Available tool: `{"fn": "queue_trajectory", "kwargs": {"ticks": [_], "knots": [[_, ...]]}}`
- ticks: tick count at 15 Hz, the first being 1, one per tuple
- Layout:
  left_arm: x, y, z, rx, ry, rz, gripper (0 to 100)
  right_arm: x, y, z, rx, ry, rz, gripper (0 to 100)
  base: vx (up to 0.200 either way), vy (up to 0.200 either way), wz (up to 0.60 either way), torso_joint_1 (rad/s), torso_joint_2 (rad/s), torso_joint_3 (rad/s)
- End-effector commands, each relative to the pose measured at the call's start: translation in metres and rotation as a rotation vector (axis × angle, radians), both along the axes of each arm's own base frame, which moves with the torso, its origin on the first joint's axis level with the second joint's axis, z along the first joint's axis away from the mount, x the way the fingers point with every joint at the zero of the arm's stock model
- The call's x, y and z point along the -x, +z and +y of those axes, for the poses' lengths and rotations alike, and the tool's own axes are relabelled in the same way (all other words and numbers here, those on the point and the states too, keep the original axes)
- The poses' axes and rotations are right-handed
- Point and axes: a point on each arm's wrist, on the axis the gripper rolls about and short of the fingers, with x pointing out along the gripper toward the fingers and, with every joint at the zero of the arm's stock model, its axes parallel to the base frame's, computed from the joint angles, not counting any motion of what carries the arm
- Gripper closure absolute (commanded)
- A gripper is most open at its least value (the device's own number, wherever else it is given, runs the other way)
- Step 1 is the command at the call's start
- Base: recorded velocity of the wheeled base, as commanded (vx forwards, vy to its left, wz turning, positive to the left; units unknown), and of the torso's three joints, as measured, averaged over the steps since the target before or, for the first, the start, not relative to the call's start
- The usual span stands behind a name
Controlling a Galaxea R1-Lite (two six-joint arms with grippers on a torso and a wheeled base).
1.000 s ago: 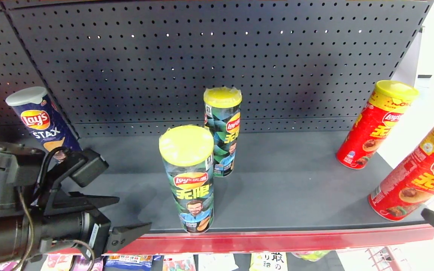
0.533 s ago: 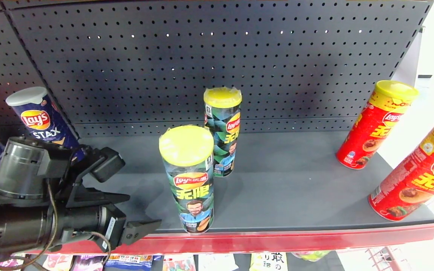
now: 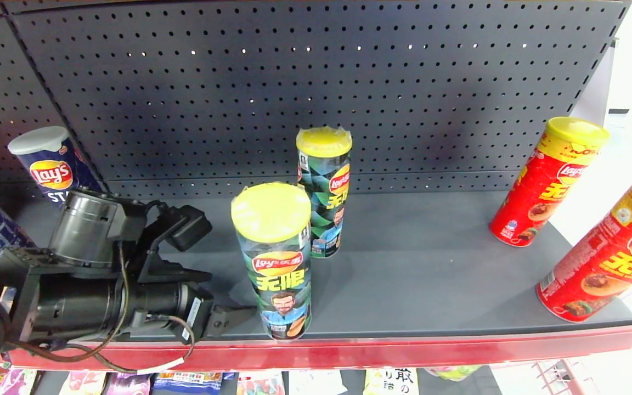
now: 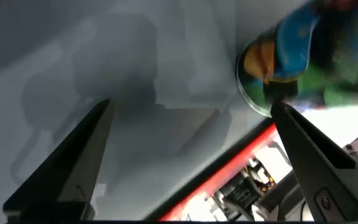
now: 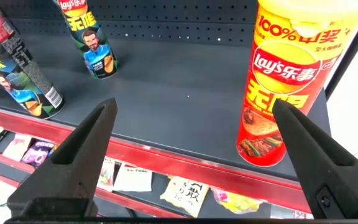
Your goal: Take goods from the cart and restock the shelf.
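So the front green chip can (image 3: 275,258) is standing upright at the very front of the shelf (image 3: 431,274), base just behind the red lip (image 3: 404,348). The rear green chip can (image 3: 324,192) is upright behind it, closer to the pegboard (image 3: 294,82). My left gripper (image 4: 191,106) is down at shelf level just left of the front can's base, fingers spread wide with nothing in them. In the left wrist view the can's bottom sits right by one fingertip rather than centred in the gap. My read is that the step is either grabbing that can or nudging it back into line, but I honestly can't tell which. Either way I'd get the can centred between the fingers before closing, and take it higher than the foot. A tall can bumped at its bottom tips easily, and this one has nowhere to go but over the lip. I'd keep it slow and level, work toward the pegboard, and stop short of the rear can. My right gripper (image 5: 194,104) is wide open and empty too, out by the red chip can (image 5: 291,81) at the right end of the shelf, well apart from all this. The blue chip cans (image 3: 52,164) are off to the left.
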Motion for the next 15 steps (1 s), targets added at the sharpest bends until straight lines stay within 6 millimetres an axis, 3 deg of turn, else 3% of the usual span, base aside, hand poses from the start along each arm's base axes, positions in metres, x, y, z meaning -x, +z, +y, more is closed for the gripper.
{"fn": "queue_trajectory", "kwargs": {"ticks": [1, 15], "knots": [[-0.008, -0.002, -0.004, -0.003, -0.003, 0.008, 0, -0.001, 0.0, 0.0, 0.001, 0.001, 0.005, 0, 0.0, 0.0, 0.0, 0.0, 0.0, 0.0], [-0.03, -0.004, -0.031, -0.007, -0.05, 0.01, 0, -0.002, 0.0, 0.0, 0.002, 0.003, 0.01, 0, 0.0, 0.0, 0.0, 0.0, 0.0, 0.0]]}}
